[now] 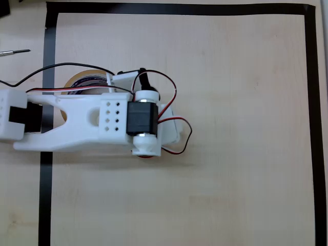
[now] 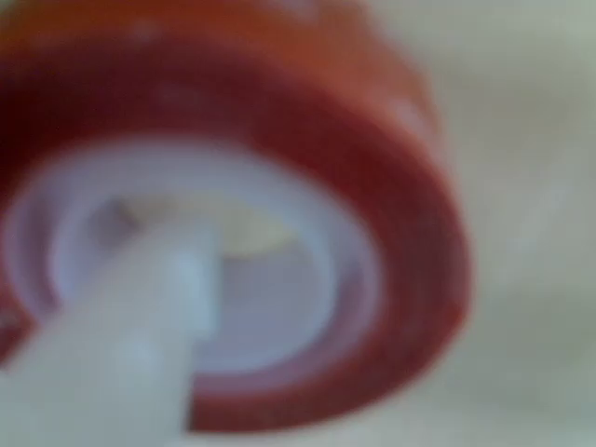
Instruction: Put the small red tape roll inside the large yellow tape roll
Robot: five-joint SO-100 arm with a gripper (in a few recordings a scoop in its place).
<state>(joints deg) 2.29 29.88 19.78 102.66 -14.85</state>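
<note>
The small red tape roll (image 2: 372, 186) looms very close and blurred in the wrist view, its white core facing the camera. One white finger (image 2: 140, 326) of my gripper reaches into that core's hole; the other finger is hidden. In the overhead view the white arm covers the gripper (image 1: 165, 134), and only a red sliver of the small roll (image 1: 146, 156) peeks out under the wrist. The large yellow tape roll (image 1: 82, 80) lies flat at the left, its lower half hidden by the arm, roughly a hand's width left of the gripper.
Black tape strips (image 1: 47, 61) frame the pale wooden table (image 1: 230, 169). Red and black wires (image 1: 171, 92) loop around the wrist. A thin metal tool (image 1: 15, 52) lies outside the frame at the far left. Open table spreads to the right and below.
</note>
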